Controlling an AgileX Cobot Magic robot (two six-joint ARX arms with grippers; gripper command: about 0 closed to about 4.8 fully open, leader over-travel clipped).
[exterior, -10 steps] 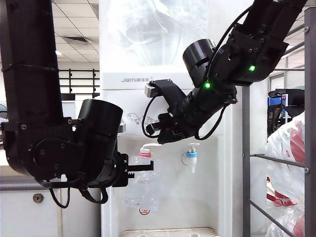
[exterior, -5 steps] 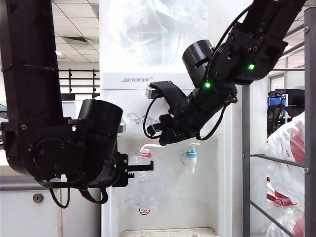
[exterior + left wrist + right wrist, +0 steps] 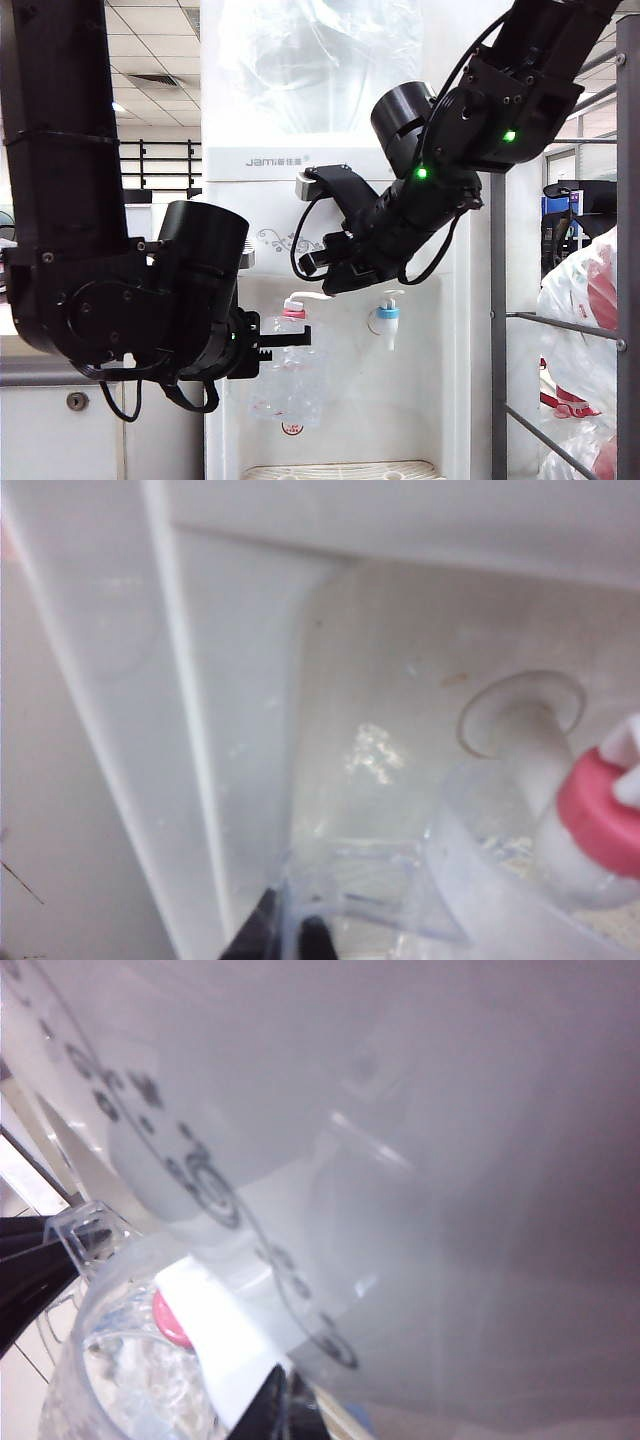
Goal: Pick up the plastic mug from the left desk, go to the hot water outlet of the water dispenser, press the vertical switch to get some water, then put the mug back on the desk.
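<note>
An office with a tiled ceiling and strip lights lay behind the scene, and the tall white water dispenser (image 3: 330, 200) filled the middle of the exterior view, its clear bottle at the top. At the lower left stood the left desk (image 3: 60, 420), its grey cabinet front carrying a small round lock (image 3: 77, 401).

The left arm bulked across the left of the frame. Its left gripper (image 3: 285, 342) was closed on the handle of the plastic mug (image 3: 292, 385), which hung upright in the dispenser's recess directly under the hot water outlet (image 3: 294, 312). In the left wrist view the mug's rim (image 3: 520, 880) sat just below the red collar (image 3: 600, 815), with the dark fingertips (image 3: 265, 935) clamped on the clear handle.

Right of centre, the right gripper (image 3: 330, 282) reached down from the upper right with its jaws closed, empty, its tip on or just above the vertical switch (image 3: 312, 296); contact could not be told. The blue-collared tap (image 3: 388, 315) stood just to the right. A grey metal rack (image 3: 560, 320) and bagged goods (image 3: 590, 330) filled the right edge.
</note>
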